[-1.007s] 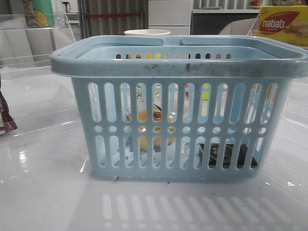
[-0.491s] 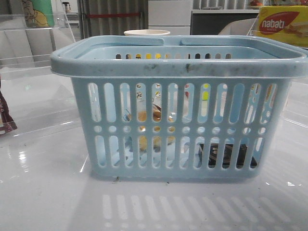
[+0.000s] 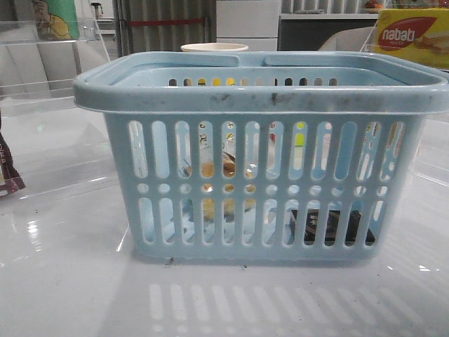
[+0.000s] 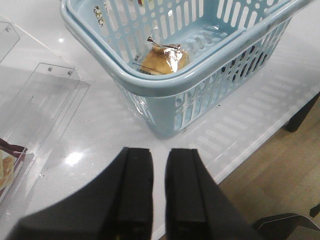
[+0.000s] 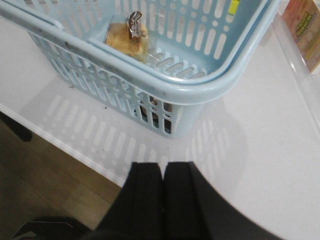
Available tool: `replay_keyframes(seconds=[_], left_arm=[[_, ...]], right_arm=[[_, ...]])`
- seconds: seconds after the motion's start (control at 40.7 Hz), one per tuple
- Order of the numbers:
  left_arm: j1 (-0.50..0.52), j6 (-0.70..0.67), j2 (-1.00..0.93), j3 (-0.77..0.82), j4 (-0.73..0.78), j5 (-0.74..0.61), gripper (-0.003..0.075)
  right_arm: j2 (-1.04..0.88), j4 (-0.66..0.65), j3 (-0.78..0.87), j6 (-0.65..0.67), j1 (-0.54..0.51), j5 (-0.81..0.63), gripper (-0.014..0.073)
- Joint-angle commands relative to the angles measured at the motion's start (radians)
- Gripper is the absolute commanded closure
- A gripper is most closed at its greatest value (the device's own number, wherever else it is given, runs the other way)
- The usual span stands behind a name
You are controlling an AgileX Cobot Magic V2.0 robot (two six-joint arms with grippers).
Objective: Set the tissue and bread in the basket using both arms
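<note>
Bread (image 4: 164, 59) and tissue (image 3: 333, 226) lie inside the basket (image 3: 259, 98) near the worktop's (image 3: 63, 281) front edge. Both empty tools, left (image 4: 159, 192) slightly parted, right (image 5: 162, 195) closed, should retreat clear without nudging it.

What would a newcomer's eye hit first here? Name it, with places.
The big light-blue basket fills the middle of the white table. Inside lie the wrapped bread and, low at its right end, the dark tissue. A yellow nabati box stands behind, far right.
</note>
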Motion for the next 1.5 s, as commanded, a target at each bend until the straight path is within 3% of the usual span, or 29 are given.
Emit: replay_keyframes(seconds=[0.0,0.712,0.835,1.154,1.302,1.473], left_arm=[[-0.003,-0.010,-0.001,-0.027,-0.008,-0.060,0.0629],[0.025,-0.007,-0.071,0.001,0.004,-0.093,0.0627],[0.130,-0.009,-0.168,0.094,0.000,-0.246,0.0627],[0.398,-0.009,-0.496,0.584,-0.068,-0.753,0.0627],[0.477,-0.009,-0.624,0.721,-0.109,-0.825,0.0627],[0.527,-0.009,-0.705,0.774,-0.111,-0.835,0.0627]], right_arm=[[0.003,-0.015,-0.025,-0.010,0.001,-0.068,0.0573],[0.003,-0.015,-0.025,-0.010,0.001,-0.049,0.0567],[0.003,-0.015,-0.025,-0.010,0.001,-0.049,0.0567],[0.003,-0.015,-0.025,-0.010,0.001,-0.049,0.0567],[0.003,-0.015,-0.025,-0.010,0.001,-0.049,0.0567],[0.003,-0.015,-0.025,-0.010,0.001,-0.049,0.0567]])
